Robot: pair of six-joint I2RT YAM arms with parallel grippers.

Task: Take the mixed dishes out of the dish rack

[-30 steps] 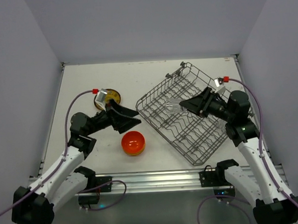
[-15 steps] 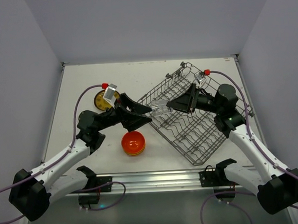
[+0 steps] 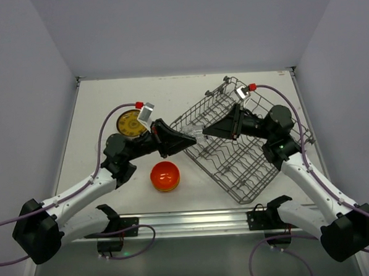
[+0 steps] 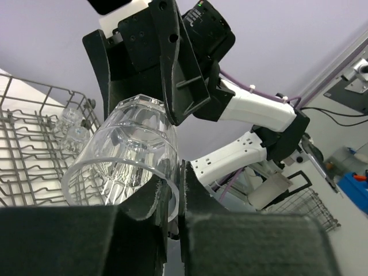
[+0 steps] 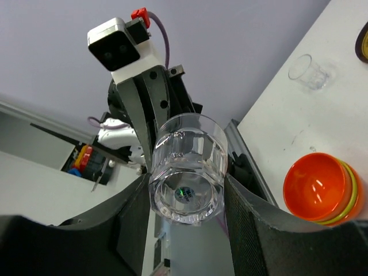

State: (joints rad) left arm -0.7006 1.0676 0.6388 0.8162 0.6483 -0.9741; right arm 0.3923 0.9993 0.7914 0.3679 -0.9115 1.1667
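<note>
We're mid-handover just over the dish rack (image 3: 242, 167)'s left edge: right gripper (image 5: 187, 192) is clamped on the glass (image 5: 185, 164), left gripper (image 4: 172, 221) is nearly closed over its rim with the grip unclear, so next the right should release only once the left holds.

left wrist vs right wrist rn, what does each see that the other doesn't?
Only left wrist: the dish rack, with more glasses inside it. Only right wrist: the stacked bowls, orange on yellow-green, and a lone glass on the table. Both: the clear glass in mid-air, with the right gripper clamped on its base end and the left gripper pinching its rim.
</note>
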